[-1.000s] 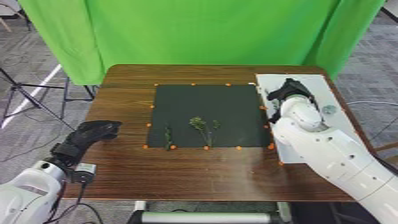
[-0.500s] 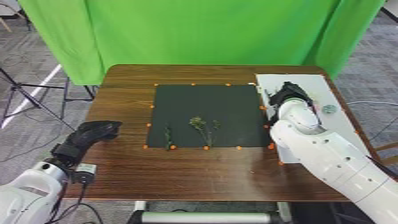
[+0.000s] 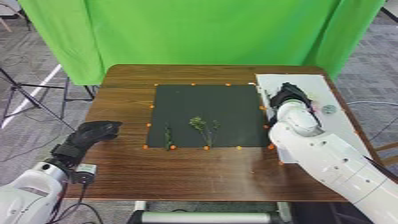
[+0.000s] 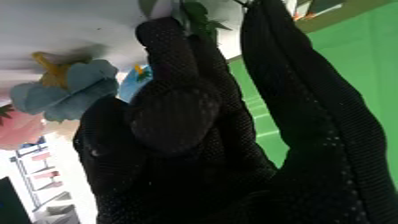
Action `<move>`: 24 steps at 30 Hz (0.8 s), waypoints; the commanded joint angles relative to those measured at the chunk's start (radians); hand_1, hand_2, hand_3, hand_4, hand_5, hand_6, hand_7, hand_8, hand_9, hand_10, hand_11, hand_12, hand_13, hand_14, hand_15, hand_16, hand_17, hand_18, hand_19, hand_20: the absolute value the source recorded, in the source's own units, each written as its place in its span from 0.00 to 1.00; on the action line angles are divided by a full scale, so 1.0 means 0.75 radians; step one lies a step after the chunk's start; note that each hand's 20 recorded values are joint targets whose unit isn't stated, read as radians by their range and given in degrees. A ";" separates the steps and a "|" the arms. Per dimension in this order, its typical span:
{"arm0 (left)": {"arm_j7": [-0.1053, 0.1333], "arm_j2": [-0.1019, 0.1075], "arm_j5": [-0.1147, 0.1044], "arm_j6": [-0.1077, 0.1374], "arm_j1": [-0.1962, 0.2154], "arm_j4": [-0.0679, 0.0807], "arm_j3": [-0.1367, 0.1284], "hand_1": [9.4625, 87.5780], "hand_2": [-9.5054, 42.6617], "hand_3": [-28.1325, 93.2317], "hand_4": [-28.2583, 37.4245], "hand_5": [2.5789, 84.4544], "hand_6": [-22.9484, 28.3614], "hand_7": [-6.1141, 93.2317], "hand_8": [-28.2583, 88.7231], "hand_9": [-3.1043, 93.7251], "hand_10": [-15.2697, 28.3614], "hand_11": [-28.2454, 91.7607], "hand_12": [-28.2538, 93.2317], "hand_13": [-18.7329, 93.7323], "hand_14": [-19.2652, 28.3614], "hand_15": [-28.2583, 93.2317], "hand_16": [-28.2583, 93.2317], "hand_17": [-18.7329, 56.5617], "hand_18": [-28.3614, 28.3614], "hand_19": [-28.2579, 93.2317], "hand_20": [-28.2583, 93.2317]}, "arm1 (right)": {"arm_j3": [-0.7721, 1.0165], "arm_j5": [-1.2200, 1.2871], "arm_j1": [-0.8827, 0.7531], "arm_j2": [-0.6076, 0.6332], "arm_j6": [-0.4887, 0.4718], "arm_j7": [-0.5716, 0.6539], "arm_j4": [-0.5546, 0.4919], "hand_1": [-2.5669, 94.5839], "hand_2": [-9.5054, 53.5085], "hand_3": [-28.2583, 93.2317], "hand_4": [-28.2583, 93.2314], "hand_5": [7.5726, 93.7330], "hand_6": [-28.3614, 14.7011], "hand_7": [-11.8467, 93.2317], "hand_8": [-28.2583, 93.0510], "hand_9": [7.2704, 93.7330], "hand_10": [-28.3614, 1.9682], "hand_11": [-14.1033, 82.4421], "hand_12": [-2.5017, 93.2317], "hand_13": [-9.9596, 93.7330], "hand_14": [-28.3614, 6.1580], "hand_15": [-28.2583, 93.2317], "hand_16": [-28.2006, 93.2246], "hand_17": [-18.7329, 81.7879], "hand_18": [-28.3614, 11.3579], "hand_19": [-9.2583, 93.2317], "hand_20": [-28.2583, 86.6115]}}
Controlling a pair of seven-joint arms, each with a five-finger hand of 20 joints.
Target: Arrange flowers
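- As I judge it, the flower arranging is in its early part: some greenery is down, and no bloom lies with it
- On the dark mat point(image 3: 187, 102) I have a narrow sprig point(image 3: 168, 136) and a leafier sprig point(image 3: 199, 124), with a thin stem point(image 3: 215, 126) close beside it, all towards my side
- What is left, I'd say, is bringing the flowers across and setting them among those stems
- My right hand point(image 3: 289, 95) is over the white board point(image 3: 311, 82), well apart from the greenery
- Its fingers point(image 4: 165, 55) are mostly curled, with a gap between two of them; I cannot tell whether they press on any stem
- Green leaves point(image 4: 197, 15) are right at my fingertips, partly behind them
- The blue flower point(image 4: 75, 87) is just beside my fingers, and the pink flower point(image 4: 22, 127) is a little farther off
- My left hand point(image 3: 93, 131) is relaxed, by the table's left edge, away from the sprigs
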 commanded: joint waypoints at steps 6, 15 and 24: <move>-0.030 -0.019 0.005 -0.037 0.029 0.012 0.015 0.28 0.21 0.70 0.14 0.49 0.54 0.21 0.19 0.43 0.71 0.38 0.32 0.47 0.82 0.38 0.20 0.33 0.76 0.34 0.33 | -0.112 -0.032 -0.047 -0.030 0.011 0.000 0.052 0.98 0.00 0.01 0.58 0.66 0.55 0.39 0.42 0.87 0.60 0.38 0.62 0.95 0.78 0.74 0.55 0.83 0.43 1.00 0.70; -0.039 -0.014 -0.004 -0.040 0.035 0.009 0.009 0.28 0.21 0.70 0.15 0.49 0.54 0.21 0.19 0.43 0.71 0.38 0.32 0.47 0.82 0.38 0.20 0.33 0.76 0.34 0.33 | -0.059 0.050 -0.035 -0.005 0.113 -0.024 0.002 0.75 0.00 0.58 0.25 0.72 0.54 0.45 0.40 0.93 0.60 0.39 0.59 0.99 0.82 0.71 0.56 0.86 0.47 1.00 0.68; -0.045 -0.008 -0.004 -0.045 0.034 0.005 0.007 0.28 0.21 0.70 0.15 0.48 0.54 0.21 0.19 0.43 0.71 0.38 0.32 0.47 0.82 0.38 0.20 0.33 0.76 0.34 0.33 | 0.000 0.029 0.014 0.045 0.202 -0.067 -0.105 0.74 0.00 0.61 0.25 0.73 0.53 0.46 0.40 0.93 0.58 0.41 0.57 1.00 0.83 0.70 0.56 0.88 0.50 1.00 0.66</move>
